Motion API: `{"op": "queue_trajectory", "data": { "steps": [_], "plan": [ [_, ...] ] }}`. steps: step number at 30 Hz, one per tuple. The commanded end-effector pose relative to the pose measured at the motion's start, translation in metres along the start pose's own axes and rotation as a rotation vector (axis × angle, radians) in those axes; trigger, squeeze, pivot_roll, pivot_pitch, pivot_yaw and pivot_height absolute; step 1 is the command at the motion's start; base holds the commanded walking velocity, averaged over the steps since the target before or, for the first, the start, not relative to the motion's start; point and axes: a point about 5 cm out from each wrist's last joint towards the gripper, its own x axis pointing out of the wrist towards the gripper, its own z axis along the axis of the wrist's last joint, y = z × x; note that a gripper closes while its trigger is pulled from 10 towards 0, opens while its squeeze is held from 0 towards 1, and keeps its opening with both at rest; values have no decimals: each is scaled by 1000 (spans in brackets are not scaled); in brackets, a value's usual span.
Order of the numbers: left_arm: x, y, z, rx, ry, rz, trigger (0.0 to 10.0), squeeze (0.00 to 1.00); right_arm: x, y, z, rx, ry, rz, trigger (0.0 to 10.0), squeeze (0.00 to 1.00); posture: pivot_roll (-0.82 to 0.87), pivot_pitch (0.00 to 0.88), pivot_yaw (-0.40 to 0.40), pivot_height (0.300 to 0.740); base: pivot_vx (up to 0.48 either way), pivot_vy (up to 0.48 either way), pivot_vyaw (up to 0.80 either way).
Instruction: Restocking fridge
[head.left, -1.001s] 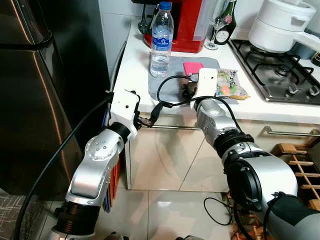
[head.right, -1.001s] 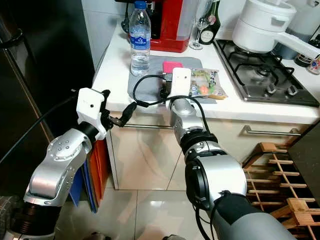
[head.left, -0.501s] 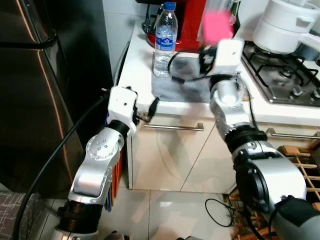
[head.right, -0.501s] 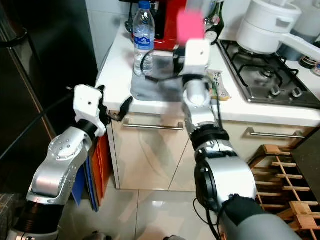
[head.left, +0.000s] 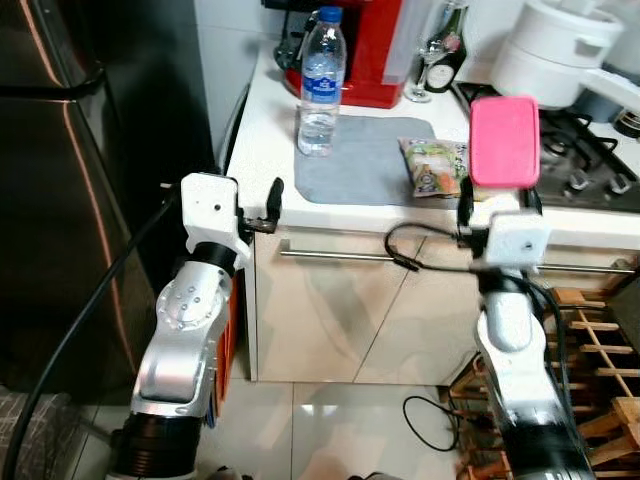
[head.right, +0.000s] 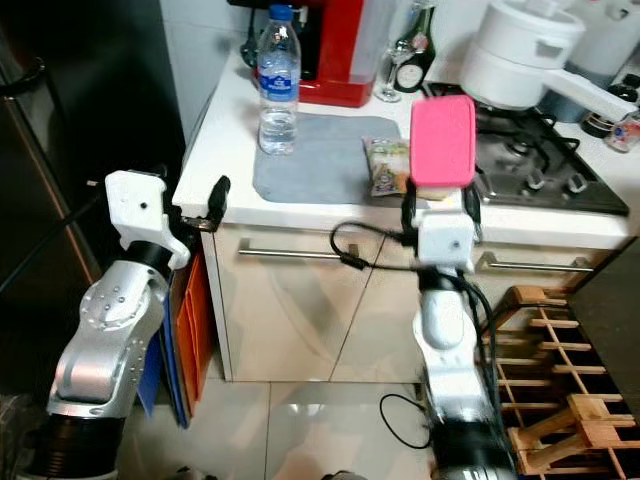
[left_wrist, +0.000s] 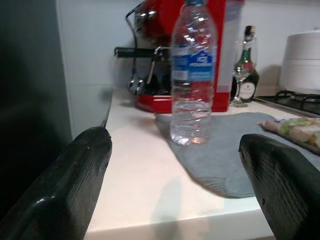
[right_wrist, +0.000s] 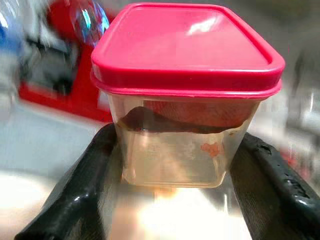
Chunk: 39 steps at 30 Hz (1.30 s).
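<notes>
My right gripper (head.left: 499, 196) is shut on a clear container with a pink lid (head.left: 505, 140), held upright in the air in front of the counter edge near the stove. In the right wrist view its fingers (right_wrist: 90, 185) press both side walls of the container (right_wrist: 185, 90), which holds something dark red. My left gripper (head.left: 257, 207) stands open and empty at the counter's left front corner, pointing at a water bottle (head.left: 320, 80) that stands on a grey mat (head.left: 360, 160). A snack packet (head.left: 435, 165) lies on the mat's right edge. The dark fridge (head.left: 60, 200) stands shut on my left.
A red coffee machine (head.left: 375, 50), a wine bottle (head.left: 445, 40) and a glass stand at the back of the white counter (head.left: 265, 140). The hob (head.left: 590, 165) with a white pot (head.left: 565, 50) is at the right. A wooden rack (head.left: 600, 330) stands on the floor, lower right.
My right gripper has lifted the pink-lidded container off the mat and carried it right and back toward me, off the counter. The left arm drew slightly left.
</notes>
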Motion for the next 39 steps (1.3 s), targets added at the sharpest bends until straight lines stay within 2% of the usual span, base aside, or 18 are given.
{"op": "queue_trajectory", "data": {
  "steps": [1,4,5,6,8,12,14,18,22,25,31,39],
  "plan": [
    [-1,0,3,45,-28,20,10000,0,4,0,-3,89,57,-29,0,0,-42,0,-47,740,0,0,0],
    [-2,3,2,67,-27,44,10000,0,6,7,-4,143,83,-1,0,0,-44,0,-43,740,0,0,0],
    [-4,7,-5,89,8,78,10000,0,10,13,-3,191,104,32,0,0,-47,0,-50,740,0,0,0],
    [-4,7,-5,89,8,78,10000,0,10,13,-3,191,104,32,0,0,-47,0,-50,740,0,0,0],
    [-10,14,-18,150,77,92,10000,0,12,18,-1,194,106,68,0,0,-51,0,-42,740,0,0,0],
    [-17,20,-24,163,116,76,10000,0,12,20,0,190,107,88,0,0,-46,0,-26,740,0,0,0],
    [-19,29,-25,165,136,68,10000,0,14,21,0,199,109,84,0,0,-40,0,6,740,0,0,0],
    [-15,29,-25,88,133,81,10000,0,18,25,2,194,92,98,0,0,-60,0,22,740,0,0,0],
    [-9,19,-26,14,123,106,10000,0,24,26,6,194,84,106,0,0,-68,0,9,740,0,0,0],
    [-3,15,-23,4,109,114,10000,0,27,30,7,186,88,136,0,0,-67,0,-6,740,0,0,0],
    [4,17,-23,-9,106,140,10000,0,32,36,1,208,126,158,0,0,-60,0,-1,740,-122,0,0],
    [7,18,-24,-28,103,154,10000,0,27,40,-4,225,161,163,0,0,-68,0,-7,740,-262,0,0]
  ]
}}
